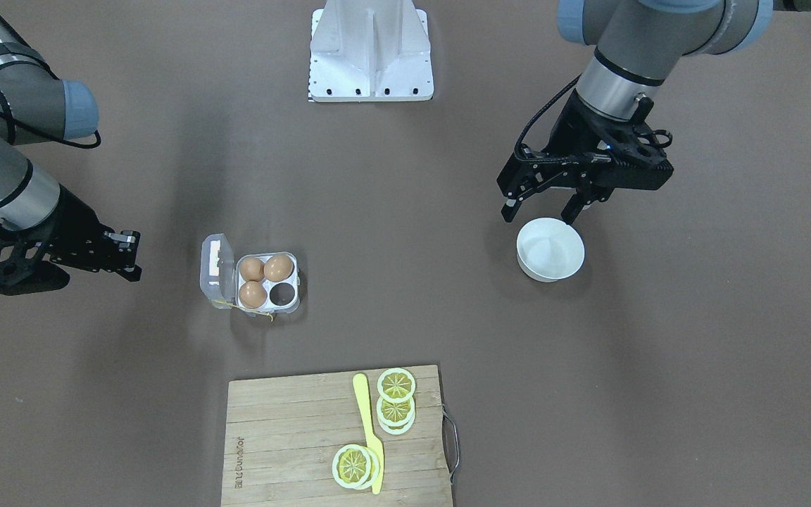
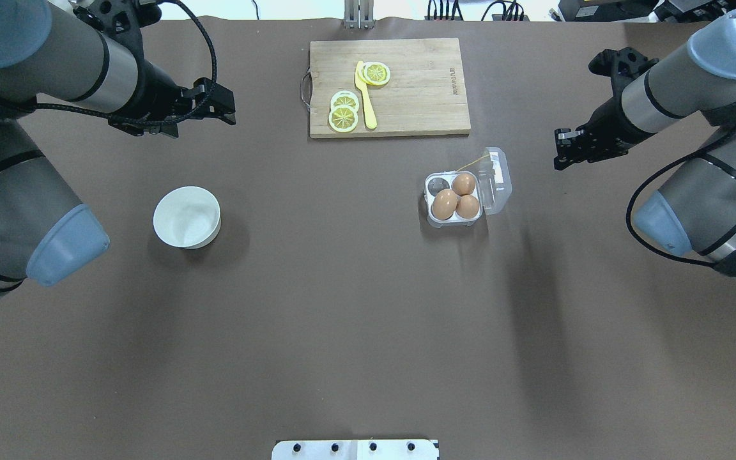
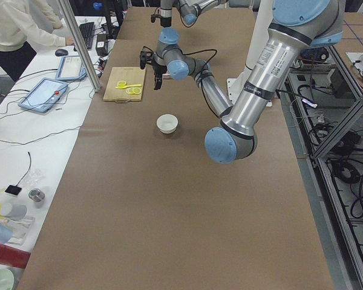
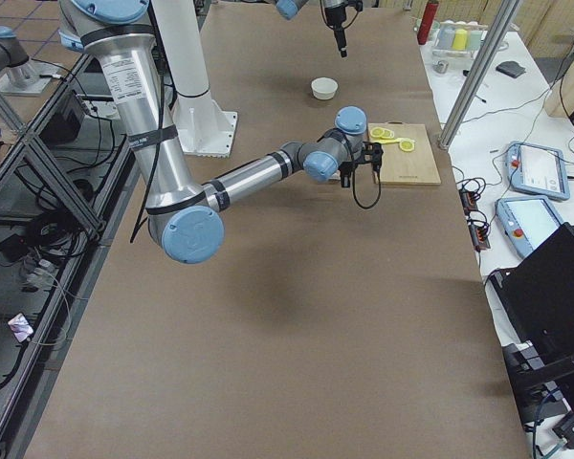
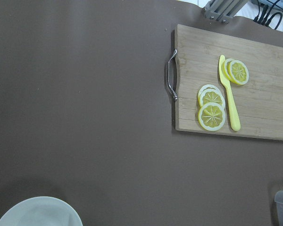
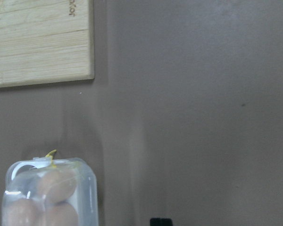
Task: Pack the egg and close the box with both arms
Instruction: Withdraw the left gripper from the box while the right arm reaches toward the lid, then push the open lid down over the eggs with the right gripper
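Front-facing view: three brown eggs are sitting in the box (image 1: 283, 294) on the left half of the table (image 1: 405, 338). The egg (image 1: 278, 267) of the task cannot be told from its neighbours. One cell is standing empty, and the lid (image 1: 214, 273) is lying open toward the left. The bowl (image 1: 550, 271) on the right is showing nothing inside, so I am judging packing finished and lid closing the step in hand. The left gripper (image 1: 543, 211) is hanging over the bowl's far rim, jaws spread wide and carrying nothing. The right gripper (image 1: 131, 255) is hovering left of the lid, apart from it; its jaws are standing shut. Overhead: the left arm (image 2: 87, 64) and right arm (image 2: 668, 96) are reaching forward, touching nothing. Side views are adding nothing on the jaws. Right wrist view: the lid is showing at the lower left, eggs behind it. The next move is calling for the right jaws to catch the lid's free edge and swing it over, the left steadying the tray.
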{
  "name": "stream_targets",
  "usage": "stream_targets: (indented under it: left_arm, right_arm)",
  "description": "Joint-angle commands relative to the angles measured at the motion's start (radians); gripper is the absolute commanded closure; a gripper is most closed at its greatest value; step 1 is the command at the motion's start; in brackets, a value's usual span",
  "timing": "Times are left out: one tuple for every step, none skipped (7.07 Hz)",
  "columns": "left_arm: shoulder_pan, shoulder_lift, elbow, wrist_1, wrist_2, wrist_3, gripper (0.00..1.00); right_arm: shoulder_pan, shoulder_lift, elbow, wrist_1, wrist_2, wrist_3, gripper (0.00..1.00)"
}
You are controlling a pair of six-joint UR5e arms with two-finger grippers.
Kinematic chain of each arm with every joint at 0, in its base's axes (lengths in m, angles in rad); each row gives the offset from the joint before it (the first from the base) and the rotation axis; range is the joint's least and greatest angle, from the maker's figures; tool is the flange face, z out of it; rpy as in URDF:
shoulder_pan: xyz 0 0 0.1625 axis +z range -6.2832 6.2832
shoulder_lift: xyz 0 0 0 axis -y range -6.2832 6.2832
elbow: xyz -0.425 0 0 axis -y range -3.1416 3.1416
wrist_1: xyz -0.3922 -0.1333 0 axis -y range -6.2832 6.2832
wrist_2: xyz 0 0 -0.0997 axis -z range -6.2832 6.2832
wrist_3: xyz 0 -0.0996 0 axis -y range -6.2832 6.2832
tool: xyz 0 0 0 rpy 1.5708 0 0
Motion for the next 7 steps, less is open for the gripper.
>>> stream_targets:
  left_arm:
    - [-0.007, 0.0, 0.002, 0.0, -0.001, 0.0, 0.03]
    - [-0.008, 0.0, 0.002, 0.002, -0.001, 0.0, 0.03]
    - [-0.016, 0.0, 0.002, 0.002, -0.001, 0.0, 0.03]
    - [-0.021, 0.001, 0.004, 0.002, -0.003, 0.002, 0.03]
    - [-0.028, 0.001, 0.005, 0.002, -0.01, 0.002, 0.03]
    - [-0.039, 0.001, 0.008, 0.002, -0.023, 0.002, 0.03]
    - [-0.039, 0.001, 0.008, 0.002, -0.023, 0.002, 0.03]
  right_arm:
    - [-0.068, 0.025, -0.022, 0.001, -0.051, 0.035, 1.0]
    - [-0.076, 0.042, -0.029, -0.001, -0.051, 0.037, 1.0]
    - [-0.087, 0.056, -0.029, -0.001, -0.051, 0.058, 1.0]
    - [-0.099, 0.079, -0.029, -0.001, -0.05, 0.086, 1.0]
    - [-0.125, 0.1, -0.033, -0.001, -0.051, 0.112, 1.0]
    - [-0.133, 0.135, -0.046, -0.001, -0.051, 0.13, 1.0]
    - [-0.151, 0.177, -0.074, -0.001, -0.053, 0.162, 1.0]
